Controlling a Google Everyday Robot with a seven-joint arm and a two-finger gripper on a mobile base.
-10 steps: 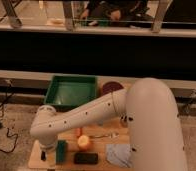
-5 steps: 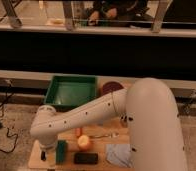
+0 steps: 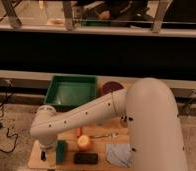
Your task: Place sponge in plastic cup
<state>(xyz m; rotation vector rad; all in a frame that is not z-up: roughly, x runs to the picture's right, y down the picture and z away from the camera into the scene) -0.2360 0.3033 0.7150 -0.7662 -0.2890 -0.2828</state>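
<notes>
The teal-green sponge [image 3: 62, 151] stands on the wooden table [image 3: 103, 134] near its front left corner. My gripper [image 3: 45, 154] hangs at the end of the white arm [image 3: 86, 117], just left of the sponge and low over the table's left edge. A pale shape [image 3: 51, 159] sits between the gripper and the sponge. I cannot tell whether it is the light-blue plastic cup. The arm's wrist hides much of that spot.
A dark brown-black block [image 3: 85, 158] lies right of the sponge, with an orange round object [image 3: 84, 142] behind it. A light-blue cloth [image 3: 120, 154] lies front right. A green tray [image 3: 72, 91] and a dark red plate [image 3: 112, 87] are at the back.
</notes>
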